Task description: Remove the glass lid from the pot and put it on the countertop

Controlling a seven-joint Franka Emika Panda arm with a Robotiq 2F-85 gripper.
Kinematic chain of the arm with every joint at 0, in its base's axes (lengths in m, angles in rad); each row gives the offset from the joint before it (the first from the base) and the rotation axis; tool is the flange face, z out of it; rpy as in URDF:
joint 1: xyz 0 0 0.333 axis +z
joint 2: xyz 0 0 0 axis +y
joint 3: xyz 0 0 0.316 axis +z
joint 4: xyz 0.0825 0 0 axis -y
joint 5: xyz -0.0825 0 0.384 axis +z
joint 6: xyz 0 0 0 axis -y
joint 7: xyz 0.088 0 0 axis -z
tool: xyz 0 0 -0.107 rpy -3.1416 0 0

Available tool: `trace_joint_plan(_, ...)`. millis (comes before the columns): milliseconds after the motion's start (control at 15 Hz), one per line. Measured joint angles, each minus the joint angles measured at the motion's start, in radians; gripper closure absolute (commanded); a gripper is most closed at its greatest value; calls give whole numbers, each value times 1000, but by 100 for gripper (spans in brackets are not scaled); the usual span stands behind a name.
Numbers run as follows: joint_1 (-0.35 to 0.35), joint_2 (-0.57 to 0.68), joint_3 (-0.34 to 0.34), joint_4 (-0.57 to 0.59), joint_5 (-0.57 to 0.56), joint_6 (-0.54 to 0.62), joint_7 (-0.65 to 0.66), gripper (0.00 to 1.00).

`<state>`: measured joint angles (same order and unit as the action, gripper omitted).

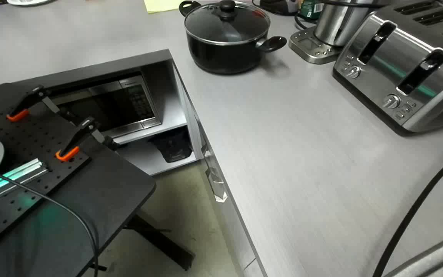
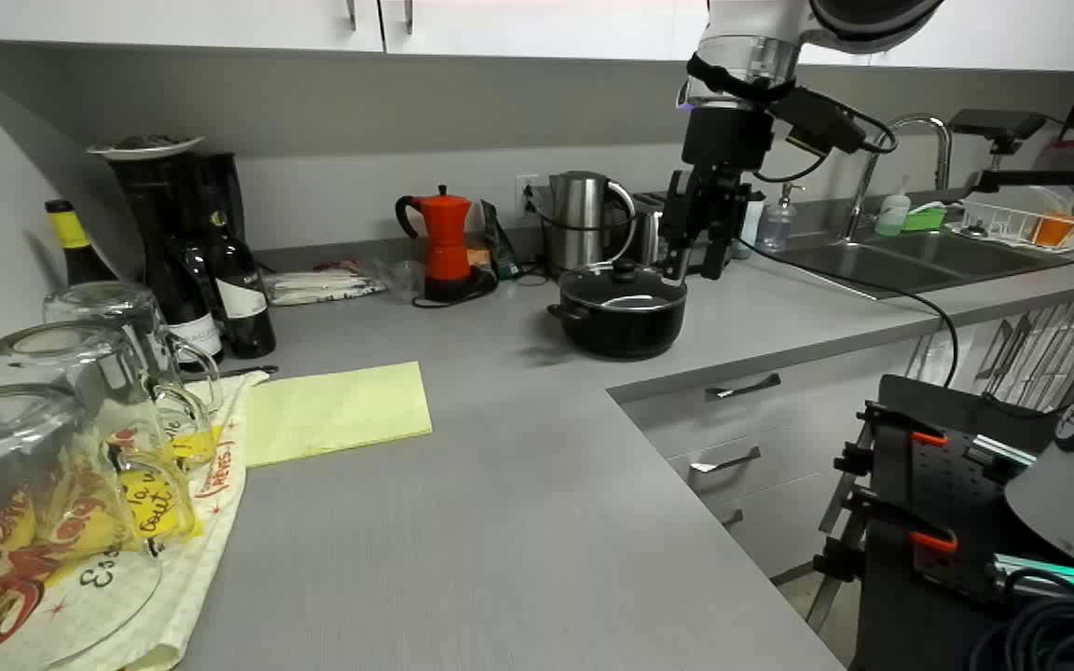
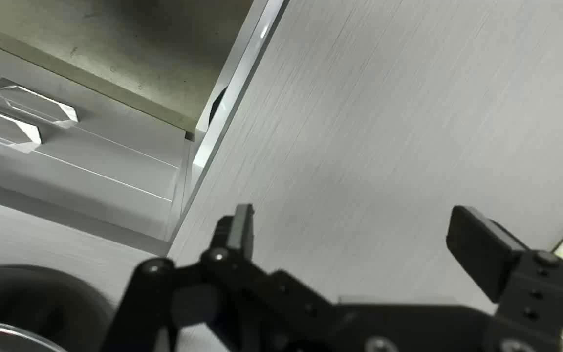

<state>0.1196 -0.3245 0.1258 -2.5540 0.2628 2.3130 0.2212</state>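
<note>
Up at top ctr in an exterior view, you've got the pot [image 1: 225, 57], upright on the counter [image 1: 302, 154]: low, wide, glossy blk, w/ two stubby handles. Its lid [image 1: 221, 30] lies flat on it: round clear glass, thin shiny metal rim, blk knob at ctr. You see lid on pot in both exterior views. In the wrist view your claw [image 3: 350, 212] is spread wide, angular blk fingers left & right, w/ matte grey counter, finely streaked, showing b/w the tips. Lower left there, you catch a dark blurred curve of the pot & a bright rim arc, cut off by the frame edge. Right of ctr in an exterior view, the white arm [image 2: 750, 23] hangs in from the top; the claw points down & overlaps the pot's right edge, but from that angle you can't tell if it's touching. Upper right of an exterior view: toaster [image 1: 394, 73], boxy, brushed steel. Far left in an exterior view: clear glass mugs [image 2: 80, 391] on a printed cloth [image 2: 173, 596], w/ a flat yellow sheet [image 2: 337, 410] just beside; upper left of ctr, an orange-red moka pot [image 2: 448, 247] w/ blk handle.
</note>
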Motion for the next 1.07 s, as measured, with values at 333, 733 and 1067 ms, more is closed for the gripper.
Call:
trace_joint_plan(333,0,0,0,0,0,0,0,0)
trace_joint_plan(733,-11,5,0,0,-15,0,0,0)
trace_joint_plan(1067,-93,28,-11,8,-131,24,54,0)
